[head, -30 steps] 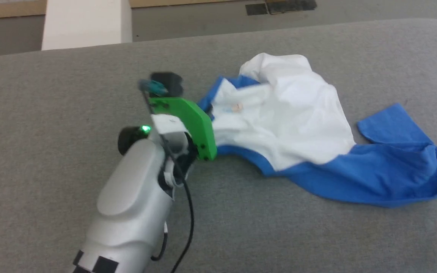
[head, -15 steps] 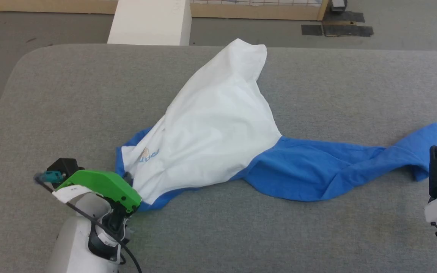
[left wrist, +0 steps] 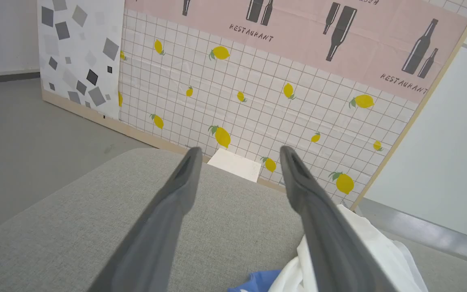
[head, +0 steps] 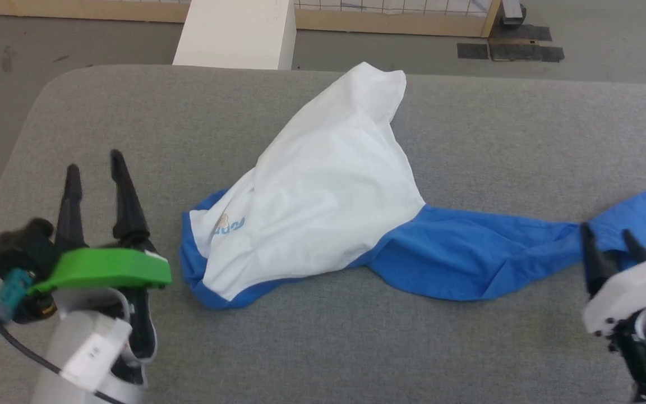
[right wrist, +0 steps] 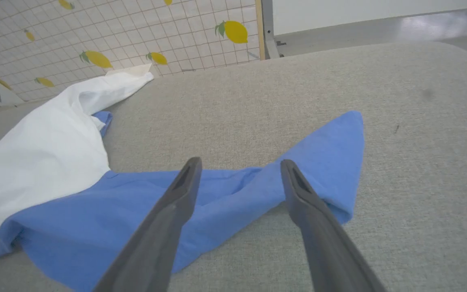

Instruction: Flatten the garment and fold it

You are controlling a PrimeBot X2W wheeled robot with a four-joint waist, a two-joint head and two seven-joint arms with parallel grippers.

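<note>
1. The shirt (head: 323,196) lies crumpled near the middle of the grey table (head: 469,348).
2. Its white body is bunched up toward the far edge.
3. One blue sleeve (head: 485,264) stretches to the right, wrinkled.
4. A small logo (head: 227,224) shows near the blue trim at the left end.
5. The left gripper (head: 93,161) stands open and empty, beside the shirt.
6. The right gripper (head: 605,230) is open over the sleeve's end, holding nothing.

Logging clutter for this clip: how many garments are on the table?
1. The garment lies bunched in the middle of the table, its blue sleeve trailing toward the right gripper. Its other sleeve may be hidden underneath.
</note>
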